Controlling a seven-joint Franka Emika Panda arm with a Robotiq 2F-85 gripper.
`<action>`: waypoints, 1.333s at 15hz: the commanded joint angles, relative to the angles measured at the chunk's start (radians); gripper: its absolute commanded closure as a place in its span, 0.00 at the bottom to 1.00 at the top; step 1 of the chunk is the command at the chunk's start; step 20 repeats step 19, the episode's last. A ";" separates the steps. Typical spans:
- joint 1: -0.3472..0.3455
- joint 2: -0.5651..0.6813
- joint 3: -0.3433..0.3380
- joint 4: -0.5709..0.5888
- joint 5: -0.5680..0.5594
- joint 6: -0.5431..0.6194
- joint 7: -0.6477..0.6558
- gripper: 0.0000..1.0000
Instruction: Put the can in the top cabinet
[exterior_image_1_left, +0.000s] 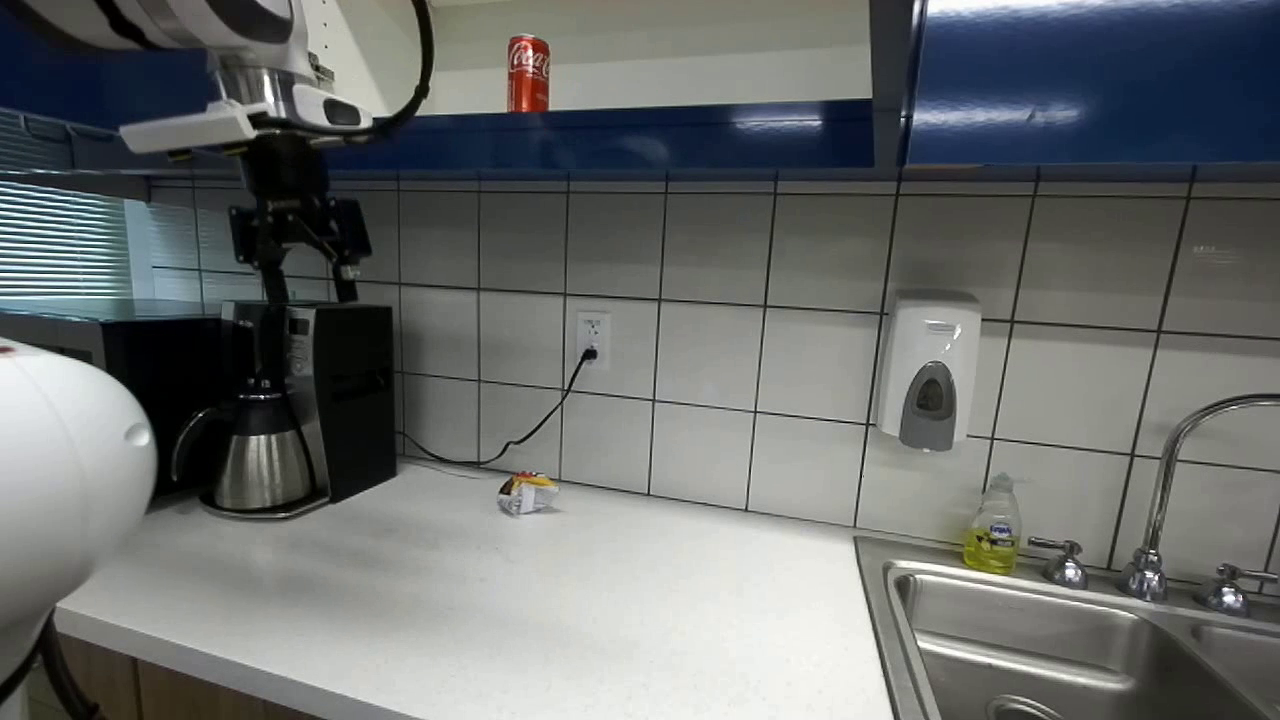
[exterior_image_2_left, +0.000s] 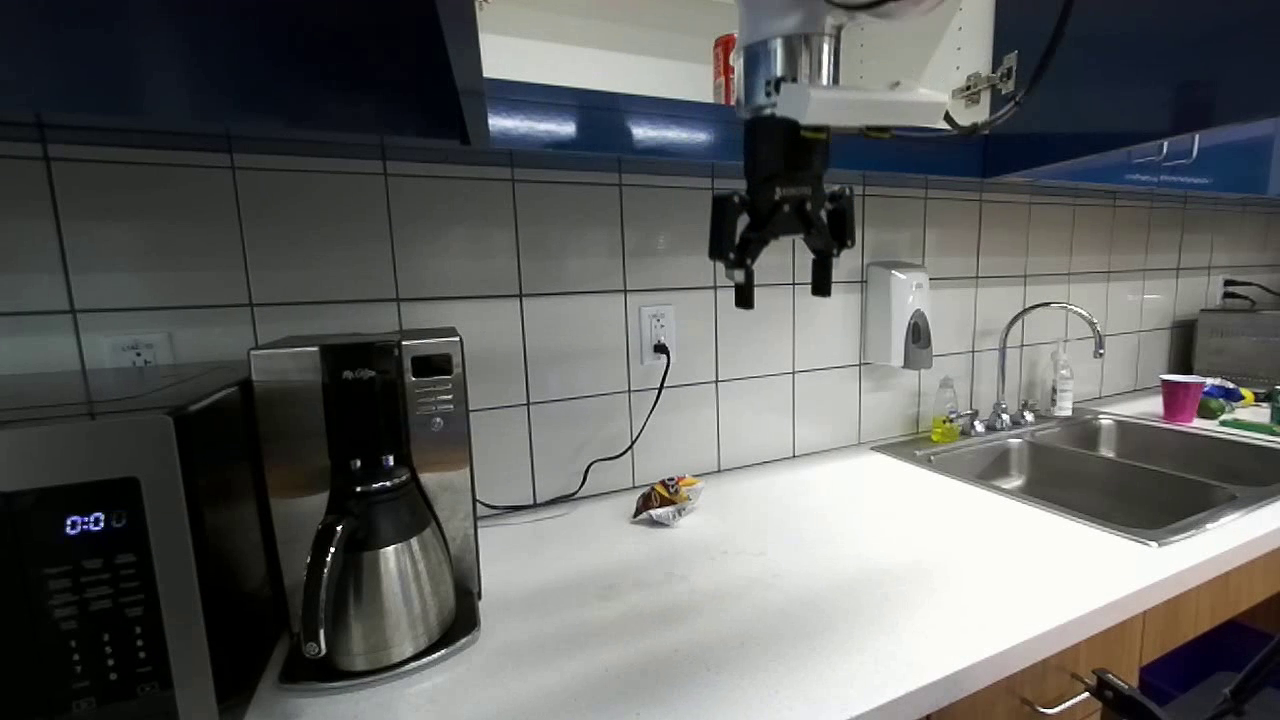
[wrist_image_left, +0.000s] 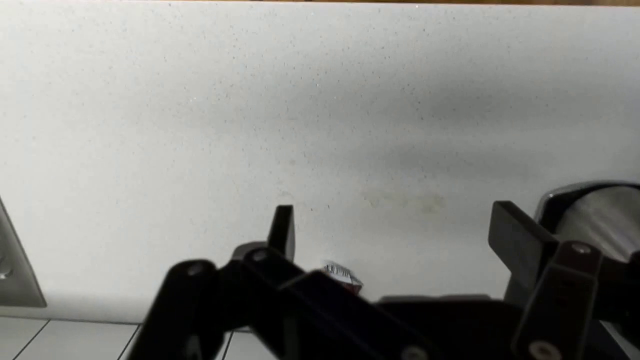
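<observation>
1. In an exterior view, the can (exterior_image_1_left: 528, 74) stands upright in the cabinet (exterior_image_1_left: 650, 138), right of the jaws.
2. In an exterior view, the arm (exterior_image_2_left: 790, 72) partly hides it.
3. In the wrist view, the jaws stand wide over the surface (wrist_image_left: 250, 125).

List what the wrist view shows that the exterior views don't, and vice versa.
Only the wrist view: what looks like a barcode on the wrapper.

Only the exterior views: the can standing upright in the top cabinet, plus the soap dispenser, faucet, dish soap and outlet.

Shared: the open gripper, the counter, the wrapper itself, wall tiles, the coffee maker and the sink; the wrist view catches only part of those last two.
</observation>
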 joint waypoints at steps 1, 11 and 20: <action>-0.016 -0.077 0.022 -0.187 0.038 0.100 -0.017 0.00; -0.017 -0.034 0.037 -0.221 0.050 0.101 -0.021 0.00; -0.017 -0.034 0.037 -0.222 0.050 0.101 -0.021 0.00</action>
